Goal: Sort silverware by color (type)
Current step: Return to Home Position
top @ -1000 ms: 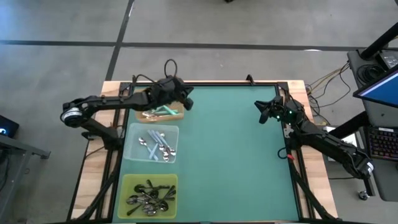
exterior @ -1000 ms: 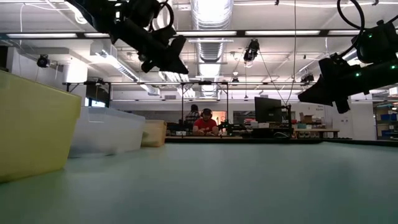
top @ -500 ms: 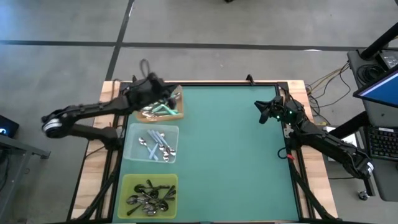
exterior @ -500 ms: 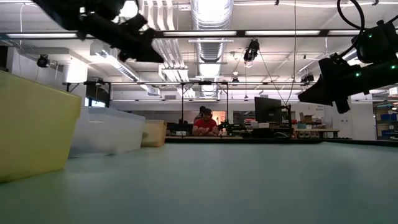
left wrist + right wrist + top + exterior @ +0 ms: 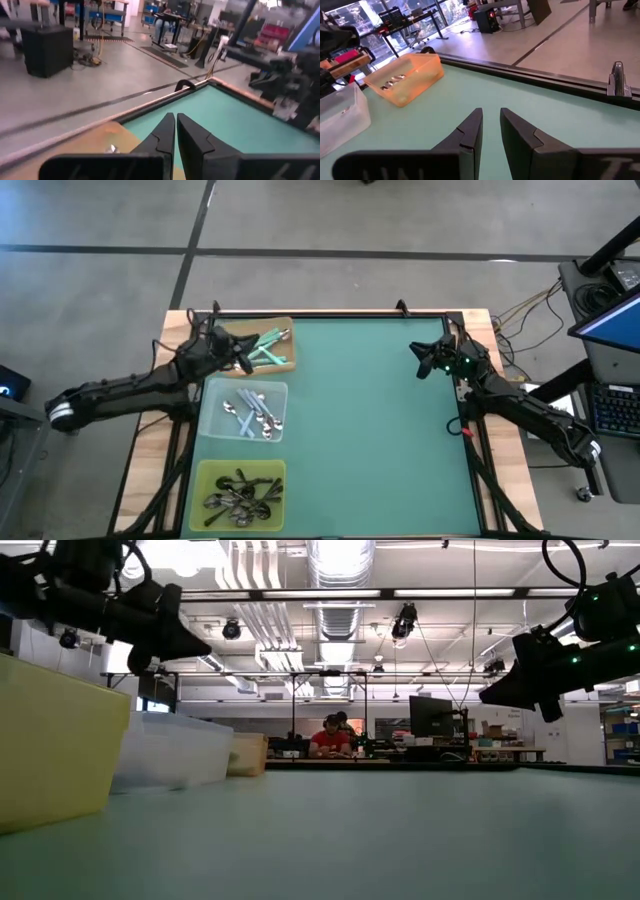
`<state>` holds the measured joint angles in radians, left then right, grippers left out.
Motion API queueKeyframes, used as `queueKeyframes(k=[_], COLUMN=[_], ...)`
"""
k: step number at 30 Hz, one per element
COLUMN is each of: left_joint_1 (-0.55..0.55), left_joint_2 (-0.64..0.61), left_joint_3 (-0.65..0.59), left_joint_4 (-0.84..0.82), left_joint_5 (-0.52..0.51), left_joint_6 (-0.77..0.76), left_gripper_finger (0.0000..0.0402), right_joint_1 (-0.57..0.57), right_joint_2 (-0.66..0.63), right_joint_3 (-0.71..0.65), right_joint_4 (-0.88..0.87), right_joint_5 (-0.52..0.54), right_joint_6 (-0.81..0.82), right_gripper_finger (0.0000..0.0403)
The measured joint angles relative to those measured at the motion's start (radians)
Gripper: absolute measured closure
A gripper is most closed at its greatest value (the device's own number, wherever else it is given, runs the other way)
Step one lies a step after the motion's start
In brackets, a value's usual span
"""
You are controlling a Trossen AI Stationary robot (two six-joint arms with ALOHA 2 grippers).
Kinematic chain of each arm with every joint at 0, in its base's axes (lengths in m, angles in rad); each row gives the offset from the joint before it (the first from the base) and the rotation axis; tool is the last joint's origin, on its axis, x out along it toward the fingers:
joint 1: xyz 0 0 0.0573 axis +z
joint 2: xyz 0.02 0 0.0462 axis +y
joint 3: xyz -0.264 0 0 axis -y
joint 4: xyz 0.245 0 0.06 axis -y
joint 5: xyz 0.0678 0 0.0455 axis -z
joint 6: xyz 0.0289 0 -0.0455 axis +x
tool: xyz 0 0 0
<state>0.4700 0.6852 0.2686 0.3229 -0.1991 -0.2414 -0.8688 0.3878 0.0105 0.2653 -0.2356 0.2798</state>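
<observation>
Three trays stand along the table's left side. An orange tray (image 5: 283,362) at the far end holds mint-teal spoons (image 5: 266,346). A clear tray (image 5: 275,394) in the middle holds pale blue spoons (image 5: 247,413). A yellow-green tray (image 5: 205,475) at the near end holds black-handled spoons (image 5: 240,492). My left gripper (image 5: 244,362) is shut and empty, raised above the orange tray's left part; it also shows in the low view (image 5: 195,643) and in the left wrist view (image 5: 175,122). My right gripper (image 5: 415,362) is open and empty, raised at the table's far right (image 5: 490,120).
The green mat (image 5: 370,430) lies bare between the trays and my right arm. A black frame with clamps (image 5: 400,308) runs along the table's far edge. People sit at a desk (image 5: 330,738) in the room far behind the table.
My left gripper has drawn back toward the table's left edge, from above the orange tray's right end to above its left part, and has stayed at the same height. It has stayed shut. The mint-teal spoons now show uncovered.
</observation>
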Motion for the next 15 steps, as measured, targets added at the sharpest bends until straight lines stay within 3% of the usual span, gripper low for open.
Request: queueKeyframes(k=[3, 15], left_joint_1=[0.000, 0.000], left_joint_2=[-0.053, -0.150], left_joint_3=[-0.043, -0.111], left_joint_4=[-0.001, 0.017], left_joint_5=[0.000, 0.000], left_joint_6=[-0.075, -0.082], left_gripper_finger=[0.0400, 0.0400], right_joint_1=[0.000, 0.000], right_joint_2=[0.000, 0.000], right_joint_3=[0.000, 0.000], right_joint_4=[0.000, 0.000], right_joint_5=[0.000, 0.000], right_joint_6=[0.000, -0.001], right_gripper_finger=[0.0344, 0.0344])
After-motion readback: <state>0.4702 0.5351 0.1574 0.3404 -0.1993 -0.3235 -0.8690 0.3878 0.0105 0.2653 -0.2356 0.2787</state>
